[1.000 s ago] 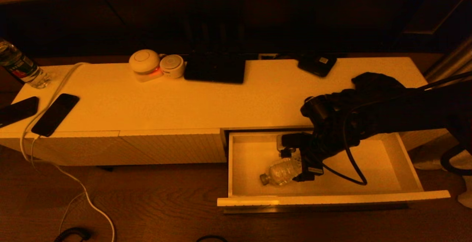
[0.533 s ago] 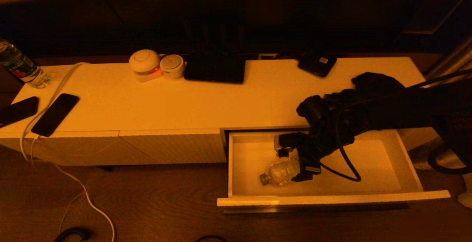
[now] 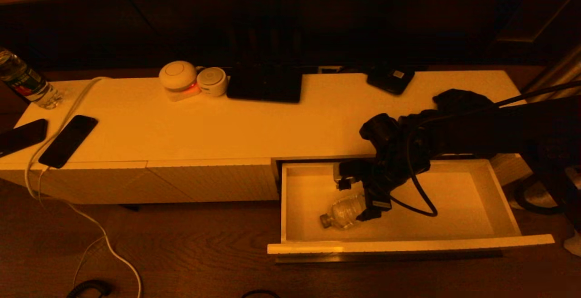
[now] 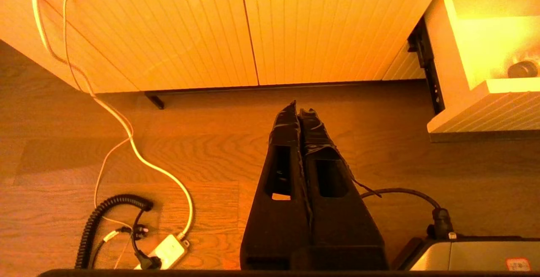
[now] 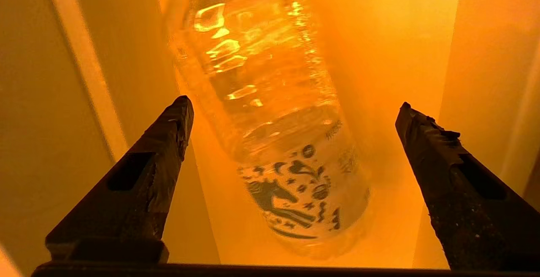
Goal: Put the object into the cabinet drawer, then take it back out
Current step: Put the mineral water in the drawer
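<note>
Head view: we are watching the right hand (image 3: pixel 361 198) hovering almost where it sat a second ago, fingers spread wide and gripping nothing, while the bottle (image 3: pixel 343 211) is lying on its side, unmoved, on the floor of the open cabinet drawer (image 3: pixel 481 218). We are reading this as placement done, retrieval pending. Left hand (image 4: pixel 300 114) is hanging pressed closed over the wooden floor, idle.

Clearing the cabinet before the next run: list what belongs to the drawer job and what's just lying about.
Job: clear plastic bottle lying in the open cabinet drawer; right gripper, open over it.
Lying about: two phones, upright bottle, round white devices, left gripper parked over the floor.
</note>
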Robot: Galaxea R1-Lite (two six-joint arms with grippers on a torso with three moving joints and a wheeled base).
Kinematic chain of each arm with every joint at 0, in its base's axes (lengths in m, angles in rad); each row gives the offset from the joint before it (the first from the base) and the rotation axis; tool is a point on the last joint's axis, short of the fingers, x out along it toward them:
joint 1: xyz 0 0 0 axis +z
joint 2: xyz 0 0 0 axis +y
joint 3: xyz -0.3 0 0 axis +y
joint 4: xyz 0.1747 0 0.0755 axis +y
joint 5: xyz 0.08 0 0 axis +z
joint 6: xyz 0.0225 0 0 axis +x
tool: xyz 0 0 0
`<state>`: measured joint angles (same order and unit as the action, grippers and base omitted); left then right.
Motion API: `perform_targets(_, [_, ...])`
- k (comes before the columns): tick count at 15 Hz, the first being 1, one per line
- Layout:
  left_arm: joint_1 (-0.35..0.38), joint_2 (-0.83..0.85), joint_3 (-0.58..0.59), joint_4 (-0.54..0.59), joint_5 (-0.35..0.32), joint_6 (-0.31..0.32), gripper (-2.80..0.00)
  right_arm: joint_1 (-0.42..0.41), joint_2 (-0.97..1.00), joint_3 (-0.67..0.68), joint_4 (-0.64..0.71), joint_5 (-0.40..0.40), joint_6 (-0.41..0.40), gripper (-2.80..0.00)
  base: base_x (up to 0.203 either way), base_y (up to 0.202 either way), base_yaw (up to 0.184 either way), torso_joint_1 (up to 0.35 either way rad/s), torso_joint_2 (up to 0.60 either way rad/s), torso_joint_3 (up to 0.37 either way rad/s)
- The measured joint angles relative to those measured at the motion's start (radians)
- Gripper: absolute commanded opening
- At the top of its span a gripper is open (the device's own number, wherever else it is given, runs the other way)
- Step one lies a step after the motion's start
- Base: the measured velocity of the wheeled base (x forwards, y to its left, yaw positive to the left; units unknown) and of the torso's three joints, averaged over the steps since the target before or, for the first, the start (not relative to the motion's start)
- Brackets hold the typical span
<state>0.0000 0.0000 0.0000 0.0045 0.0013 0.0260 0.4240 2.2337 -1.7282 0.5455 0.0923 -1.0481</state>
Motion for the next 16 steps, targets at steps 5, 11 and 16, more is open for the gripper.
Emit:
perform_targets(5, [0.0,0.0,0.0,0.0,0.0,0.0,-2.8,0.006,0.027,-0.018,0.003,-0.001,0.0,0.0,0.0,0.0,0.0,0.0,0.0,0.0])
perform_targets(11, [0.0,0.0,0.0,0.0,0.0,0.0,-2.8,0.012,0.054,-0.033,0.002,-0.001,0.002,0.0,0.0,0.0,0.0,0.0,0.0,0.0])
perform_targets(16, [0.0,0.0,0.0,0.0,0.0,0.0,-2.8,0.013,0.067,-0.042,0.002,-0.001,0.002,0.0,0.0,0.0,0.0,0.0,0.0,0.0])
